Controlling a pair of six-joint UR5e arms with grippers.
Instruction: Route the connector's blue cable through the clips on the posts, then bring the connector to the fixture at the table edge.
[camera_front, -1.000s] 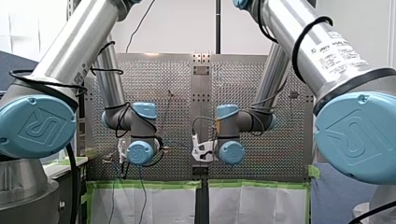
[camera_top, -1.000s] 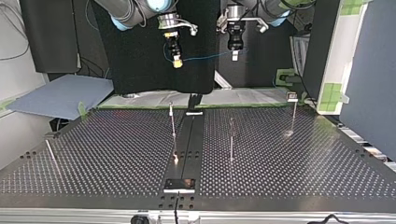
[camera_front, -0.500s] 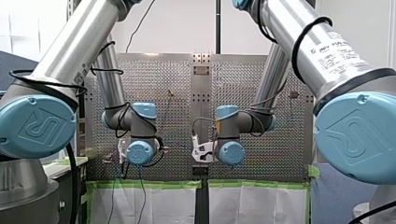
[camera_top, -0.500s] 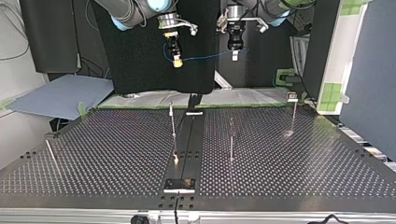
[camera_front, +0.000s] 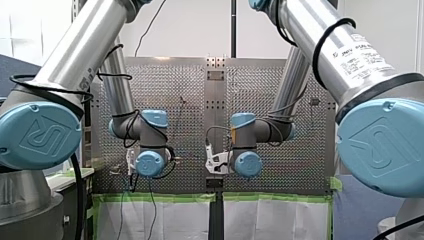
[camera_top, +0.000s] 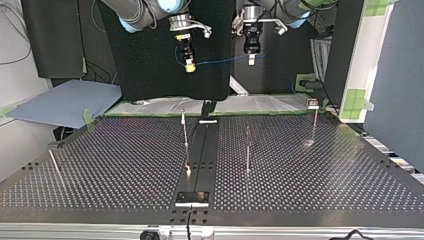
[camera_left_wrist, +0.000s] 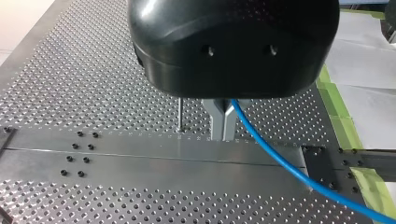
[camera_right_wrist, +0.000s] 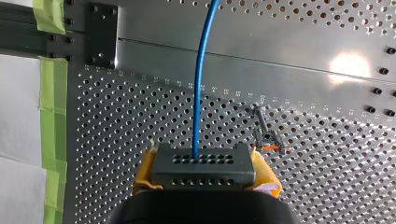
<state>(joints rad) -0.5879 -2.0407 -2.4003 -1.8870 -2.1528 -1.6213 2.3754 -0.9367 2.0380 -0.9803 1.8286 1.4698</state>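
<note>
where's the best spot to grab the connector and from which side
Grip the connector across its two short flat ends, coming from the face opposite the blue cable. The cable leaves the middle of the holed face, so that approach keeps it free; my right gripper holds it so.

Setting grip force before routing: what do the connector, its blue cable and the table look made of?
The connector is dark grey and matte, likely moulded plastic, with rows of small holes. The blue cable has a smooth, slightly glossy sheath, probably plastic or rubber insulation; it bends in a soft curve. The table is bare metal, perhaps aluminium: perforated, with bright glare.
</note>
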